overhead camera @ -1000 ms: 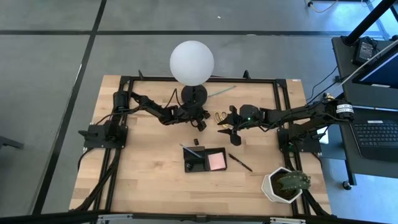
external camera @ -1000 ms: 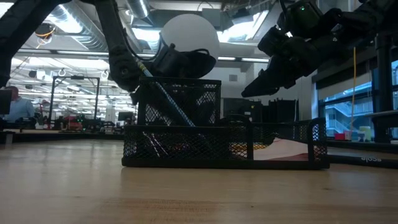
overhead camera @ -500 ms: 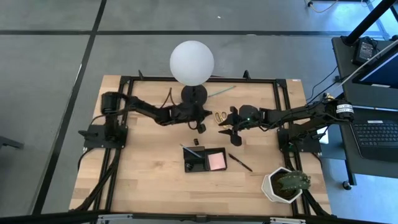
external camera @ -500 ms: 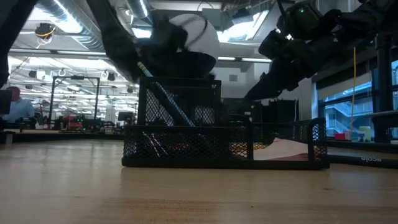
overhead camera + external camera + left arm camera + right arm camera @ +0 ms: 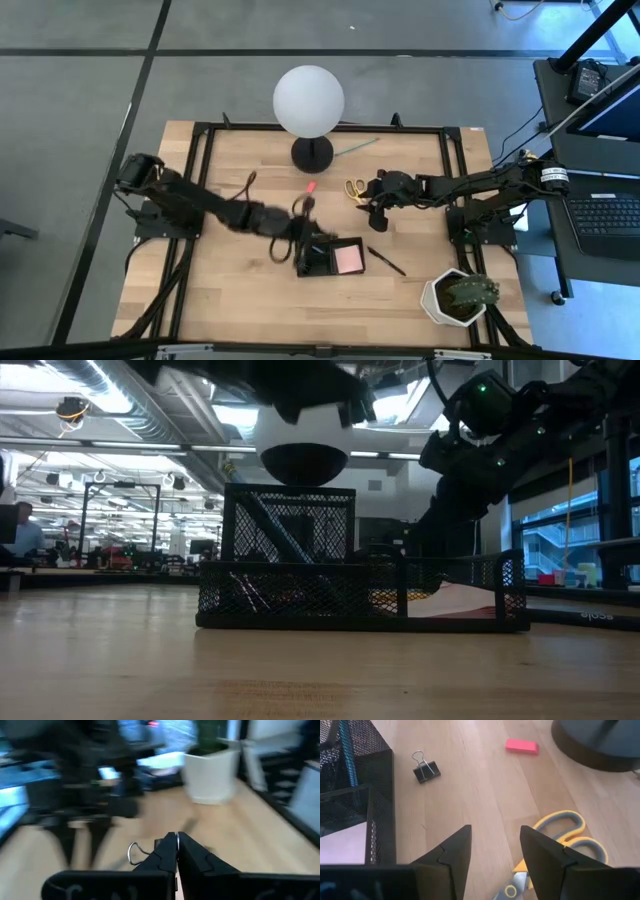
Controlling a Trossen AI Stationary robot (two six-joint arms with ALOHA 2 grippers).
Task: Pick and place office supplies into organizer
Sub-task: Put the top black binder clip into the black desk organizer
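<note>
Scissors with yellow handles lie flat on the table just ahead of the right gripper, whose fingers stand apart and empty, touching nothing. Lying so flat, the blades could slide or swing out if the fingers close off-centre on the handles. The left gripper is pinched on a small binder clip and hovers near the organizer; a release away from a compartment would drop the clip onto the wood.
</note>
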